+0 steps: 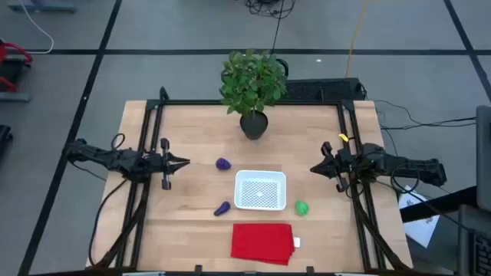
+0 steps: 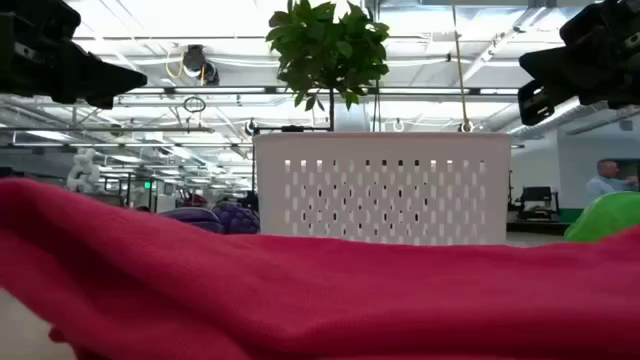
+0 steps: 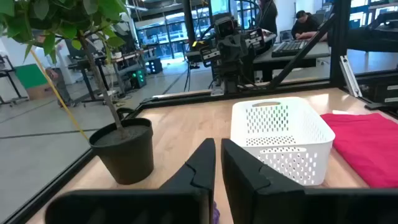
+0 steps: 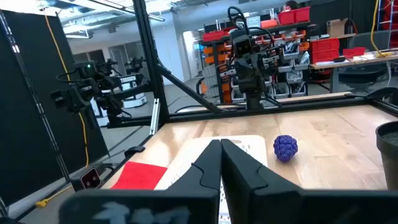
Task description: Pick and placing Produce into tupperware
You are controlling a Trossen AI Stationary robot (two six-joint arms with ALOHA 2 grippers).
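Observation:
The white tupperware (image 1: 239,178) stands mid-table on its perforated bottom. A roundish purple piece of produce (image 1: 222,163) lies on the table just left of and behind it. An elongated purple piece (image 1: 222,208) lies at its near-left corner, and a green round one (image 1: 301,207) at its near-right corner. My left gripper (image 1: 184,162) hovers shut at the table's left side, pointing level toward the roundish purple piece. My right gripper (image 1: 313,169) hovers shut at the right side, pointing level toward the tupperware (image 4: 249,144). The purple piece (image 4: 285,148) shows beyond its fingers. Neither gripper holds anything.
A potted plant (image 1: 253,84) stands at the far middle of the table, behind the tupperware. A flat red cloth (image 1: 262,242) lies at the near edge in front of it. Black frame rails (image 1: 146,153) run along both table sides. People show in the room beyond.

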